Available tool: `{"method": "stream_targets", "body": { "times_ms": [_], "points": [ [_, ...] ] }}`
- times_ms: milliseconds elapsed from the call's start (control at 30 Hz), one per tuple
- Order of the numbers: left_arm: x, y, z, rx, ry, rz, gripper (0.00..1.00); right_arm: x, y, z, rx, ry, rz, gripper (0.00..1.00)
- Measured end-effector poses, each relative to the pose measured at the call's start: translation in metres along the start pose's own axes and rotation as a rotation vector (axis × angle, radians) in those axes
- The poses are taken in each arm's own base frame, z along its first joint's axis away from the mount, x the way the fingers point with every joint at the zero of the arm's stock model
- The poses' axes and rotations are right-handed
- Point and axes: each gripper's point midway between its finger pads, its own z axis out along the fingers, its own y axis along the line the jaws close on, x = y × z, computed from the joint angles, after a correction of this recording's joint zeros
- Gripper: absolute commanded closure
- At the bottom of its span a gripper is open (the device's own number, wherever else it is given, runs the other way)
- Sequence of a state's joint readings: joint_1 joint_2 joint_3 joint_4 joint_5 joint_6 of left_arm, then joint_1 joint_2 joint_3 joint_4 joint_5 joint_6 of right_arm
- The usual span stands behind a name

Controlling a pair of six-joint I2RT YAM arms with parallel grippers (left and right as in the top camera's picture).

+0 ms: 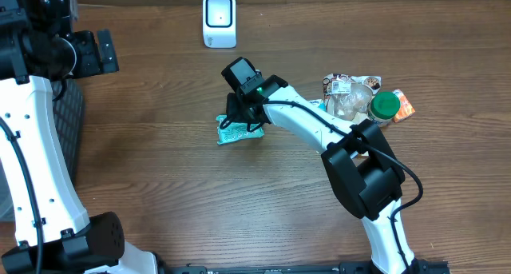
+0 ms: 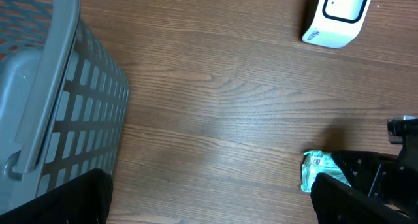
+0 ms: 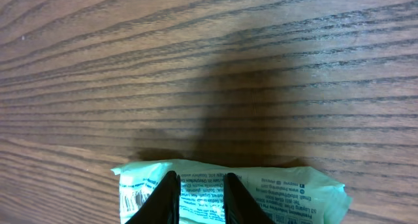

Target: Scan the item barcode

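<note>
The item is a flat pale-green packet (image 1: pixel 231 133) lying on the wooden table, left of centre. My right gripper (image 1: pixel 241 119) is down on it. In the right wrist view its two dark fingertips (image 3: pixel 171 185) stand close together with a strip of the packet (image 3: pixel 281 188) pinched between them. A barcode (image 3: pixel 134 198) shows at the packet's left end. The white scanner (image 1: pixel 219 20) stands at the back of the table. My left gripper (image 1: pixel 102 52) hangs far left, open wide (image 2: pixel 209 201) over bare wood, with the packet (image 2: pixel 315 172) well off to its right.
A grey slatted basket (image 2: pixel 46 87) stands at the left edge of the table. To the right lies a pile of other goods (image 1: pixel 351 98), among them a jar with a green lid (image 1: pixel 385 105). The scanner (image 2: pixel 336 15) faces the table's middle.
</note>
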State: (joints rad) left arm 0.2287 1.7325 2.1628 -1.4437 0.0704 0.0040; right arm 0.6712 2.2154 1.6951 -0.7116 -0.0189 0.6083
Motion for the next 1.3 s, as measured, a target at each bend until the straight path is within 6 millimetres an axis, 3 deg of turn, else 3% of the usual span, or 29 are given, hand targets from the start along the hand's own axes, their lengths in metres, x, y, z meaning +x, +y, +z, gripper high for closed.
{"method": "stream_targets", "body": {
  "times_ms": [467,700,967,1300],
  "points": [
    [0.0,0.0,0.0,0.0,0.0,0.0,0.0,0.012,-0.011,0.0,0.059,0.041,-0.085,0.83],
    [0.0,0.0,0.0,0.0,0.0,0.0,0.0,0.018,-0.013,-0.009,0.073,0.106,-0.119,0.83],
    [0.0,0.0,0.0,0.0,0.0,0.0,0.0,0.01,-0.002,-0.028,0.057,0.132,-0.127,0.83],
    [0.0,0.0,0.0,0.0,0.0,0.0,0.01,0.017,0.004,-0.028,0.045,0.15,-0.137,0.83]
  ]
}}
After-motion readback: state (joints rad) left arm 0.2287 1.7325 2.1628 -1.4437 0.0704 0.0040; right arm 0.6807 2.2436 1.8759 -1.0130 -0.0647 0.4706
